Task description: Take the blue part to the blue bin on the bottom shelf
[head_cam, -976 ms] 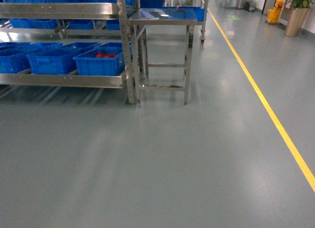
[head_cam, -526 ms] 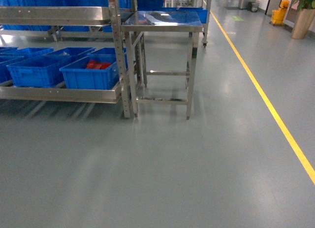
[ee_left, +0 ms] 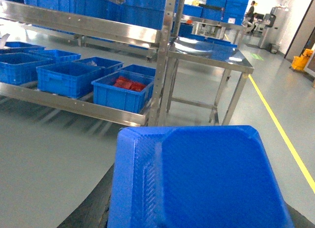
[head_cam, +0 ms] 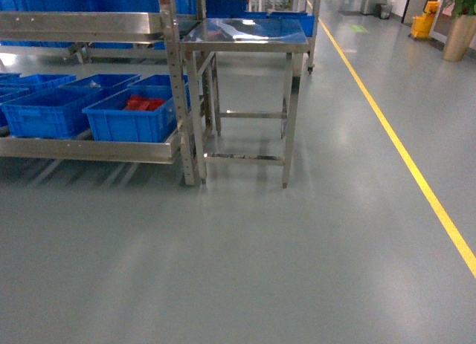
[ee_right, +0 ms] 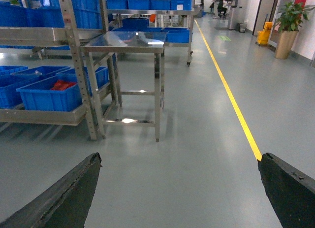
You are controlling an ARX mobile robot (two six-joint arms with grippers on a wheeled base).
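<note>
Left hand (ee_left: 197, 188) clamped on blue part (ee_left: 197, 179). Right hand (ee_right: 179, 188) fingers wide apart, holding nothing. Blue bins (head_cam: 130, 115) sit on bottom shelf (head_cam: 89, 149).

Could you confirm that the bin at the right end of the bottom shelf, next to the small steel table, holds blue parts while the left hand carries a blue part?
Not quite: that bin on the bottom shelf holds red parts, not blue ones, as the head and left wrist views show. It does sit beside the small steel table, and a blue part shows in the left wrist view.
</note>
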